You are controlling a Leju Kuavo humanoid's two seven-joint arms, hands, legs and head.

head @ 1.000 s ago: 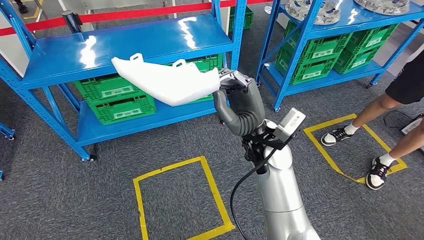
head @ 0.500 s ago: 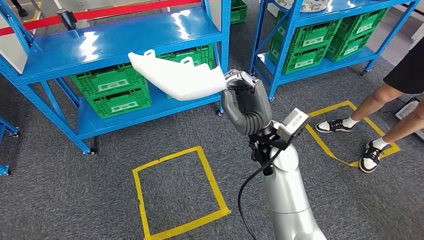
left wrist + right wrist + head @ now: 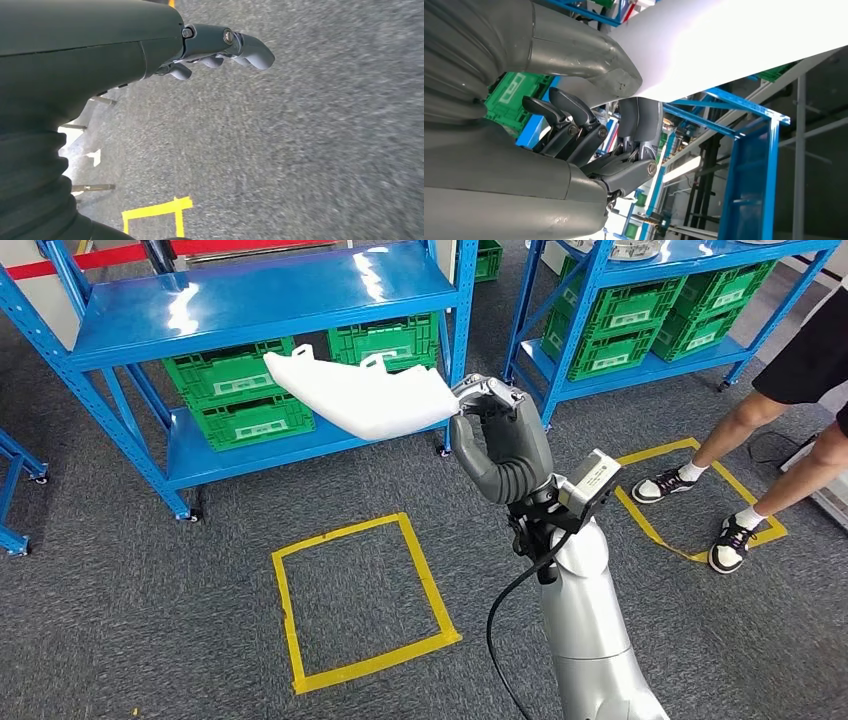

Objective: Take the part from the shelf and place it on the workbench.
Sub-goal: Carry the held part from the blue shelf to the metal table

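My right hand (image 3: pixel 500 440) is raised in front of me and pinches one end of a long white plastic part (image 3: pixel 360 395) between thumb and fingers. The part sticks out to the left, level, in front of the blue shelf (image 3: pixel 260 295), clear of its boards. In the right wrist view the white part (image 3: pixel 744 40) runs across the frame with the thumb (image 3: pixel 589 55) pressed on it. My left hand (image 3: pixel 220 47) hangs over grey carpet with its fingers loosely extended and nothing in them.
Green crates (image 3: pixel 240 400) fill the shelf's lower level. A second blue shelf (image 3: pixel 640 300) with green crates stands at the right. A person's legs (image 3: pixel 760 450) stand near a yellow floor square at the right. Another yellow taped square (image 3: pixel 350 600) lies on the carpet before me.
The whole view has shifted as the camera moved; the shelves sit slightly farther and higher. My right hand keeps hold of the white part, carried a little to the right.
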